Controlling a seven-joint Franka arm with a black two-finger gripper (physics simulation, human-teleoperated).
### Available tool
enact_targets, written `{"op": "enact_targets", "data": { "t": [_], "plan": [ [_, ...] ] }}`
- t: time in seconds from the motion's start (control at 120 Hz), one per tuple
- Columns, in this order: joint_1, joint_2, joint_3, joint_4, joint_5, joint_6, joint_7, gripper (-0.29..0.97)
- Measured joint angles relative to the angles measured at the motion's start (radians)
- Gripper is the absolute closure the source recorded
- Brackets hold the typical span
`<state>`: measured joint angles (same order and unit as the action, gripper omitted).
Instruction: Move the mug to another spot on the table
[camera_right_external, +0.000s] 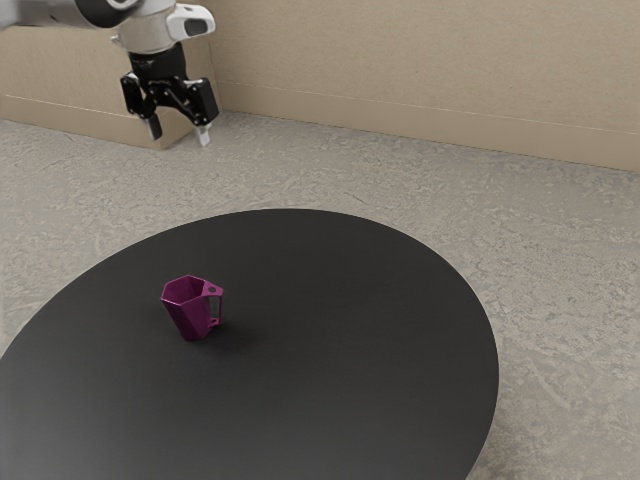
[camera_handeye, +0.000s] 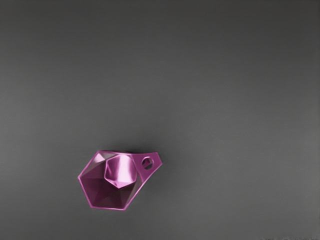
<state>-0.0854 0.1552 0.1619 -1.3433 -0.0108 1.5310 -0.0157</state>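
A small magenta faceted mug (camera_right_external: 192, 306) stands upright on the round black table (camera_right_external: 330, 340), toward the exterior view's left of the tabletop. Its handle tab points toward the exterior view's right. My gripper (camera_right_external: 180, 132) hangs high above the table, well above and behind the mug, with its two fingers spread open and nothing between them. Seen from the wrist, the mug (camera_handeye: 116, 180) lies far below, its open mouth facing up, with a pierced handle tab (camera_handeye: 148, 163) on one side.
The table's dark top (camera_handeye: 200, 75) surrounds the mug on all sides. Beyond the table lies a speckled grey floor (camera_right_external: 520, 230) and a beige wall (camera_right_external: 420, 60) at the back.
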Motion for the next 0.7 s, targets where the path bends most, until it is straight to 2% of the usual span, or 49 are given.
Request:
{"op": "enact_targets", "data": {
  "t": [0.208, 0.333, 0.5, 0.7],
  "plan": [
    [-0.001, -0.021, -0.001, -0.013, -0.009, 0.009, -0.012, 0.02],
    [-0.018, -0.042, -0.002, -0.088, -0.025, 0.076, -0.113, 0.02],
    [-0.011, -0.021, -0.002, -0.105, -0.033, 0.126, -0.511, 0.02],
    [-0.008, 0.078, -0.002, -0.172, -0.042, 0.241, -1.011, 0.02]
  ]
}}
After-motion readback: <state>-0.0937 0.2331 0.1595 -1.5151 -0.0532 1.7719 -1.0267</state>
